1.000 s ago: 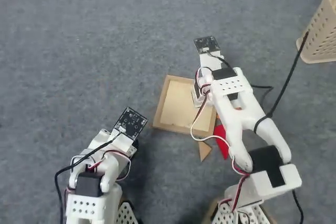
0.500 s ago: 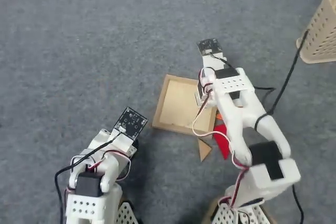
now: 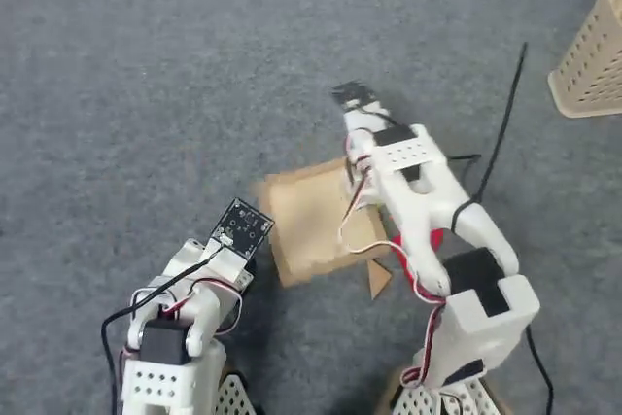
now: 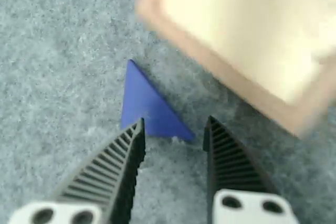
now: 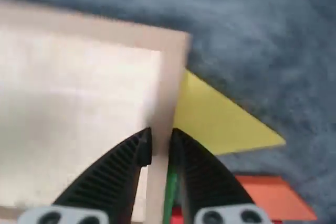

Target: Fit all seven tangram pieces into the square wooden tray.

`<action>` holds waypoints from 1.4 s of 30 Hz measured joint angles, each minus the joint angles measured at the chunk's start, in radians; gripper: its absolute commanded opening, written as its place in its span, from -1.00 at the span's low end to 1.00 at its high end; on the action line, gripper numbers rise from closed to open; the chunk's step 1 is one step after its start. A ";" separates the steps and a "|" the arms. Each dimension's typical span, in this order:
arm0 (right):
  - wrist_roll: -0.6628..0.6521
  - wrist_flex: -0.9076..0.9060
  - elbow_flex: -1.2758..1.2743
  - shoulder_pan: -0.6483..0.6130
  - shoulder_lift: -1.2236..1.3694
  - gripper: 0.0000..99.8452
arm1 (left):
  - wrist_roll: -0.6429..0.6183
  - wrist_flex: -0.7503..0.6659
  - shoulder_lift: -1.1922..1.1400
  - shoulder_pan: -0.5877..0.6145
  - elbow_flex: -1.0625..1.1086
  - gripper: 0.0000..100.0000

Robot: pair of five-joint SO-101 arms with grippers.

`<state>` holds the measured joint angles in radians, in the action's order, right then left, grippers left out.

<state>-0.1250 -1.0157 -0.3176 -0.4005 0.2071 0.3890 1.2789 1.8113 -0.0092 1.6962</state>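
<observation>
The square wooden tray (image 3: 303,223) lay empty at the high view's centre. I judged it light, stiff and apt to slide on the grey carpet (image 3: 146,94); its thin rim was the handhold. My right gripper (image 5: 160,136) pinched that rim, a flat yellow triangle (image 5: 220,119) just outside it. My left gripper (image 4: 173,127) stood wide above a flat blue triangle (image 4: 147,109).
</observation>
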 measured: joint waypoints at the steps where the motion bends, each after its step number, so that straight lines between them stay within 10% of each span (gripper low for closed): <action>1: 0.000 0.000 0.006 -0.006 0.000 -0.94 | 0.000 0.000 0.000 0.000 0.000 -0.65; 28: 0.107 -0.288 0.158 0.048 -0.097 -0.67 | 0.000 0.000 0.000 0.000 0.000 -0.65; 42: 0.020 -0.210 -0.310 0.169 -0.368 -0.54 | 0.000 0.000 0.000 0.000 0.000 -0.65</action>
<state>-0.1051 -1.2259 -0.6276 -0.2317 -0.1611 0.3890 1.2789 1.8113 -0.0092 1.6962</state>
